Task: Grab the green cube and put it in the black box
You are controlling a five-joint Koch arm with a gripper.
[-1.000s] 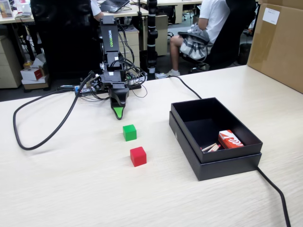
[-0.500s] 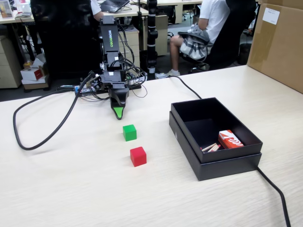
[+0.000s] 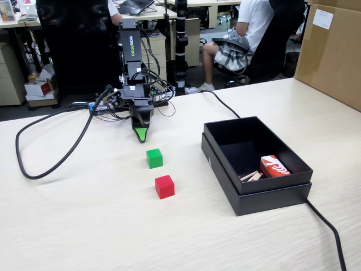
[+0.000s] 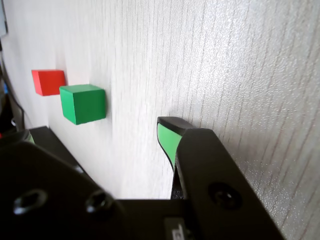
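Presently: arm at rest behind two cubes, light wood bench [image 3: 84, 220].

Gripper [image 3: 141, 135] points down at the bench, tip low, just behind the green cube [image 3: 154, 158]; whether the jaws are parted or closed cannot be told, only one green tip showing. Green cube sits free on the bench, red cube [image 3: 164, 186] near in front. Black box [image 3: 271, 197] stands well right in the fixed view, holding a small red-and-white carton [image 3: 274, 166].

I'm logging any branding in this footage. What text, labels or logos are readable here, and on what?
"WOWROBO", apparently: small green vertical lettering on the arm's upper link.
Red and white packet inside the black box: white marking, unreadable.
White label on the brown cardboard box: too small to read.
Green cube and red cube: none.
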